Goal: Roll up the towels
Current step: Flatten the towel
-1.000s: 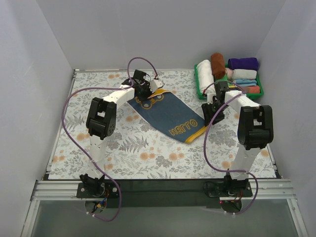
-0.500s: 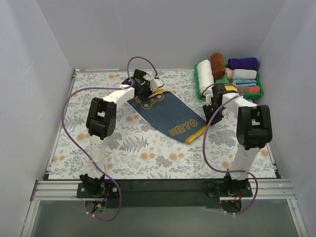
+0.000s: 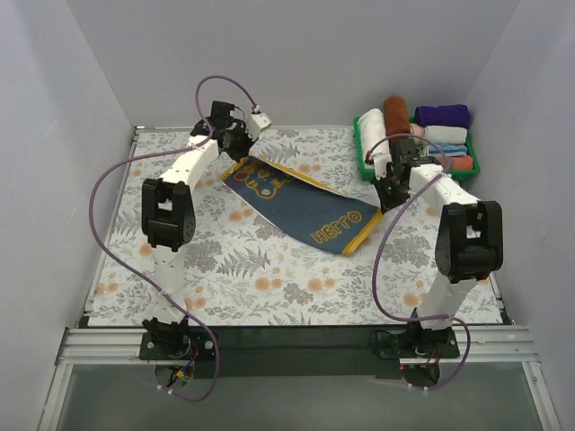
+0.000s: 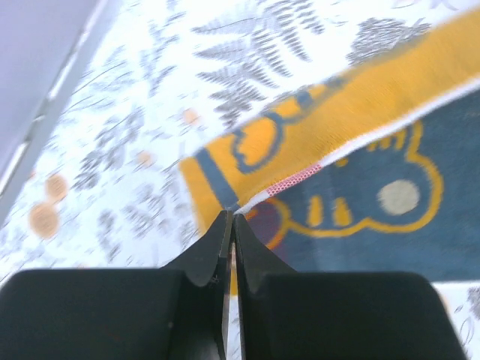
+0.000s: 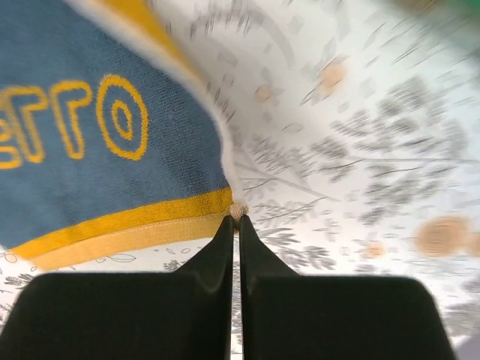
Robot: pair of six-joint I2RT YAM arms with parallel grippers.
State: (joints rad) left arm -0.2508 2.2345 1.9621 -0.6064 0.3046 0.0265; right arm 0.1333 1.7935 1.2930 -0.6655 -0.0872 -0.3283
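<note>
The left jaws pinch the far corner of the mustard-and-blue towel (image 3: 305,202); the right jaws are closed tight on its right-hand corner. It stretches between them over the worktop (image 3: 269,278). Far right, the green tray (image 3: 473,160) holds the rolled rust-brown towel (image 3: 396,115), a white roll (image 3: 371,130) and a purple roll (image 3: 442,115). Others sit partly hidden behind the right arm (image 3: 449,193).

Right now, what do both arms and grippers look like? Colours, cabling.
Left arm and right arm: white links, bulky black joint housings, black base mounts. A purple cable loops along each. Left gripper and right gripper: black fingers tapering to thin tips.
</note>
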